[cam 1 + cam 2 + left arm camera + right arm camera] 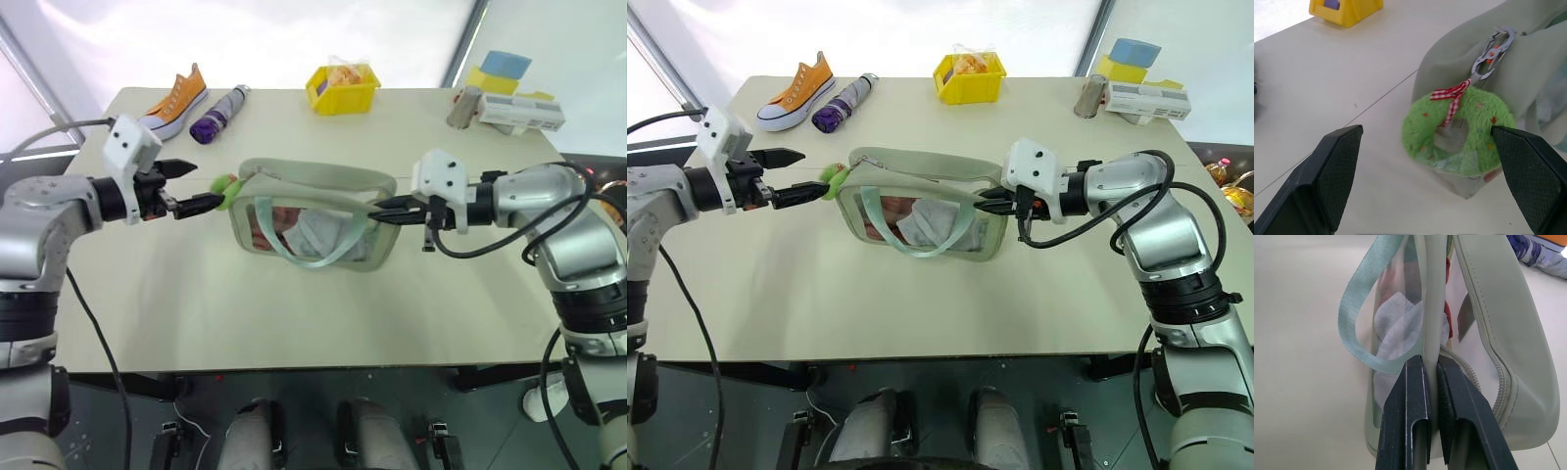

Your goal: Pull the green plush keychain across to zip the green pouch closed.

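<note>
No legible text, label, brand, number or sign in any view. The white box (521, 113) at the upper right of the head views carries dark markings along its side, too small to read. The orange sneaker (174, 98) at upper left and the purple umbrella (217, 115) beside it show no readable print. The green pouch (312, 227) bears no visible lettering.

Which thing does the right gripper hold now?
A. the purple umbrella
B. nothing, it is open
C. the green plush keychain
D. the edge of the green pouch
D: the right gripper is shut on the edge of the green pouch, and the fabric edge sits pinched between its black fingers at the end away from the green plush keychain.
</note>
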Available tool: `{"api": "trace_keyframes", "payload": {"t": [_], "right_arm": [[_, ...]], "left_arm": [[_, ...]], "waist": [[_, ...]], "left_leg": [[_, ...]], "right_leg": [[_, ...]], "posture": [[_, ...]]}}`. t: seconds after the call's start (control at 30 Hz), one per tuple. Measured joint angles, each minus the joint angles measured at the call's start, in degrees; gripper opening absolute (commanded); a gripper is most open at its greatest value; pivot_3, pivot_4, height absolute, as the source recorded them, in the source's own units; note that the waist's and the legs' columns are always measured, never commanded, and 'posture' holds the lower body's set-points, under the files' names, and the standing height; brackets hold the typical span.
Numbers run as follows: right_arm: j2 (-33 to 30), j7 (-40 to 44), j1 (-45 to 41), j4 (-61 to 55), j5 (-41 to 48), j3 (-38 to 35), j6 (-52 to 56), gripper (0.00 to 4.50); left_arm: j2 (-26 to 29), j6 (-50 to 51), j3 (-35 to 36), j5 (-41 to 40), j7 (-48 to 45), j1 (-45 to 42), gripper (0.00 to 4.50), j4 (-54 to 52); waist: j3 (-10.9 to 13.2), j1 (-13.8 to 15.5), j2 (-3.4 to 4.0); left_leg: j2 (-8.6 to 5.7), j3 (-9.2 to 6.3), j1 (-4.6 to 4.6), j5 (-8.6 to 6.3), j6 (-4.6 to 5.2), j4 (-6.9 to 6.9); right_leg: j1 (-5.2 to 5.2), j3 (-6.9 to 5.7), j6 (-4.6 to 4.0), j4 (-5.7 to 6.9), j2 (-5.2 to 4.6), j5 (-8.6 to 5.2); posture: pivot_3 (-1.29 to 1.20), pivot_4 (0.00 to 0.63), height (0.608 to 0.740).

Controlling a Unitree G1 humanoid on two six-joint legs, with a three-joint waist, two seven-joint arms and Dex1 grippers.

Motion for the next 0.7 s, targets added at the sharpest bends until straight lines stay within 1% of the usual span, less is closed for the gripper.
{"api": "trace_keyframes", "payload": {"t": [0.27,0.43,0.5,0.53,0.7], "right_arm": [[0.3,-0.2,0.0,0.0,-0.4,0.1,-0.5,0.02],[0.3,-0.2,0.0,0.0,-0.5,0.1,-0.5,0.02],[0.3,-0.2,0.0,0.0,-0.5,0.1,-0.4,0.0],[0.3,-0.3,0.0,0.0,-0.5,0.1,-0.3,0.0],[0.3,-0.3,0.0,-0.6,-0.5,0.1,0.5,0.0]], "left_arm": [[0.2,2.4,0.4,-2.3,-1.2,0.0,4.5,-1.2],[0.1,1.5,0.5,-2.0,-1.5,1.8,4.5,-2.2],[-0.6,0.2,0.1,-0.8,-1.1,2.4,3.98,-1.4],[-1.6,-0.3,0.1,-0.4,-0.4,2.3,3.65,-0.7],[-3.7,-2.0,-1.0,1.6,0.6,2.2,1.14,1.3]], "waist": [[0.0,-0.1,0.0],[0.0,-0.1,0.0],[0.0,0.0,0.0],[0.0,0.1,0.0],[0.0,0.0,0.0]], "left_leg": [[0.0,0.0,0.01,0.0,0.0,0.0],[-0.01,0.0,0.02,0.0,0.0,0.0],[-0.01,0.0,0.02,0.0,0.0,0.0],[-0.01,0.0,0.03,0.0,0.0,0.01],[-0.01,0.0,0.02,0.0,0.0,0.01]], "right_leg": [[0.0,0.0,0.0,0.02,0.02,0.0],[0.0,0.0,0.0,0.02,0.02,0.0],[0.01,0.0,0.0,0.02,0.02,0.0],[0.02,0.0,0.0,0.02,0.01,0.0],[0.01,0.0,0.0,0.02,0.03,0.0]], "posture": [[0.0,0.15,0.74],[0.0,0.15,0.74],[0.0,0.15,0.74],[0.0,0.15,0.74],[0.0,0.15,0.74]]}}
